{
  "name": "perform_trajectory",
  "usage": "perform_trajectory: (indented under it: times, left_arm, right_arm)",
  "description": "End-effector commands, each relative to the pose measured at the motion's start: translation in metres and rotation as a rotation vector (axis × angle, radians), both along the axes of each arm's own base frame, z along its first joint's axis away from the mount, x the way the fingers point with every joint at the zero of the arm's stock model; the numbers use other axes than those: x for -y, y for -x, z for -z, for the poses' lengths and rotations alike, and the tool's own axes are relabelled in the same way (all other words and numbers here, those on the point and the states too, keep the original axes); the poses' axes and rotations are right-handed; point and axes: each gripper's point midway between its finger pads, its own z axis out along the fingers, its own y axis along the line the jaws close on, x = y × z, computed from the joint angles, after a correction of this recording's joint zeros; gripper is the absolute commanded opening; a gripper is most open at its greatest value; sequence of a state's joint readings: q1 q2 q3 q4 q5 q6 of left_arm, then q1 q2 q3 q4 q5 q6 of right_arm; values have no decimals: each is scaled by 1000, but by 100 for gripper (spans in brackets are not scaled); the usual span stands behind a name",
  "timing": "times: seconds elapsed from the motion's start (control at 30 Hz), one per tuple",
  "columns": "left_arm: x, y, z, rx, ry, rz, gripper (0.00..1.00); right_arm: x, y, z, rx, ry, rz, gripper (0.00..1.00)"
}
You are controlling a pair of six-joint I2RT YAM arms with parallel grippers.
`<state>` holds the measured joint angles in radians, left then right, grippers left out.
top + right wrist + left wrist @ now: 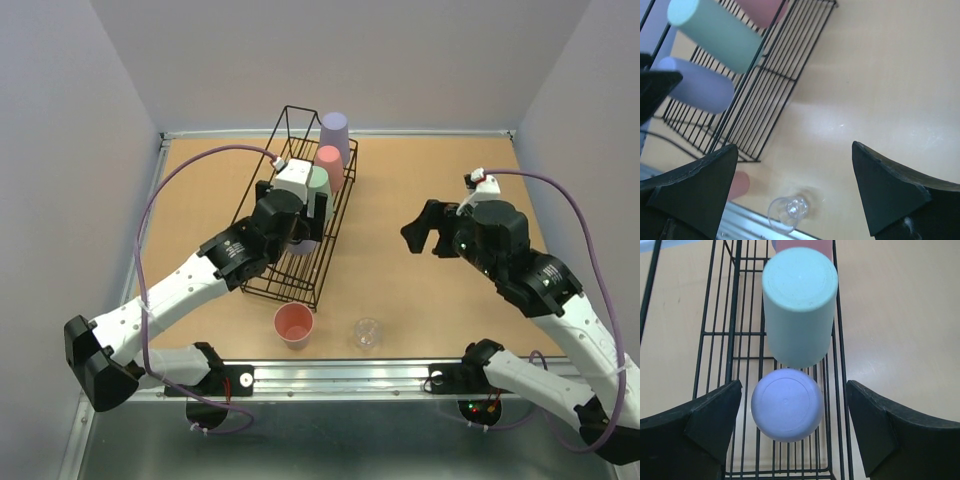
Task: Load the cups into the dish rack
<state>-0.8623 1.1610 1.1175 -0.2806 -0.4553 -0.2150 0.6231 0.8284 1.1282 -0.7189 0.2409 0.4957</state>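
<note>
The black wire dish rack (262, 287) (735, 340) (785, 80) holds several upside-down cups: a lavender cup (334, 130) at the far end, then a pink cup (328, 160) and a mint green cup (318, 182) (800, 310) (715, 32). A second lavender cup (787, 404) (697, 85) stands at the near end. My left gripper (296, 222) (795, 425) hangs open over it, fingers apart from its sides. On the table in front stand a salmon-pink cup (293, 324) and a clear cup (367, 333) (788, 210). My right gripper (425, 232) (795, 190) is open, empty, above the table right of the rack.
A metal rail (350, 375) runs along the near table edge just in front of the two loose cups. Grey walls close the table on three sides. Purple cables (160, 200) arc over each arm.
</note>
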Motion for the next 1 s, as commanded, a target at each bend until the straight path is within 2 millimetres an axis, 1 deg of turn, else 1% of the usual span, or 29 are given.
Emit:
perform_trajectory:
  times: [0.0,0.1,0.13,0.17,0.2,0.23,0.3,0.33,0.4,0.43,0.5,0.53,0.57,0.63,0.73,0.8,0.87,0.9,0.93,0.97]
  left_arm:
    - [-4,-4,-60,93,119,-51,97]
    - [-4,-5,-79,110,156,-68,97]
    - [-4,-5,-93,125,183,-73,97]
    - [-6,-5,-101,134,202,-83,97]
    - [-5,-5,-114,142,244,-92,97]
    - [-5,-4,-121,147,266,-93,97]
    - [-3,0,-133,156,308,-97,97]
    - [-3,2,-142,159,345,-103,97]
    - [-2,9,-149,162,374,-106,97]
    - [-1,11,-151,155,393,-114,97]
    - [-2,15,-154,151,412,-119,96]
    - [-2,17,-152,142,412,-117,96]
    - [-1,18,-150,139,410,-115,96]
    - [-1,21,-148,135,409,-109,96]
    - [-4,24,-146,138,414,-106,96]
    - [-7,27,-148,149,418,-95,96]
    - [-7,30,-147,151,418,-74,96]
    - [-10,33,-149,158,423,-64,96]
    - [-10,35,-148,153,423,-57,96]
    - [-10,37,-149,150,424,-47,96]
  right_arm:
    - [-48,24,28,-116,-14,-310,100]
    - [-62,37,44,-191,-35,-405,100]
    - [-68,46,52,-228,-49,-456,100]
    - [-71,49,57,-250,-51,-479,100]
    - [-76,56,60,-273,-64,-519,100]
    - [-76,60,68,-298,-64,-533,100]
    - [-80,68,76,-337,-74,-565,100]
    - [-84,74,78,-349,-78,-593,100]
    - [-88,84,88,-385,-77,-613,99]
    - [-93,94,96,-413,-64,-624,99]
    - [-100,103,105,-442,-41,-631,99]
    - [-108,114,111,-444,-1,-647,98]
    - [-113,120,114,-464,2,-631,97]
    - [-120,130,126,-485,49,-619,95]
    - [-124,135,141,-529,70,-551,89]
    - [-125,136,145,-539,76,-525,86]
    - [-129,141,155,-576,85,-511,84]
    - [-129,139,160,-575,97,-490,83]
    - [-132,142,162,-578,105,-491,80]
    - [-136,142,160,-580,98,-481,80]
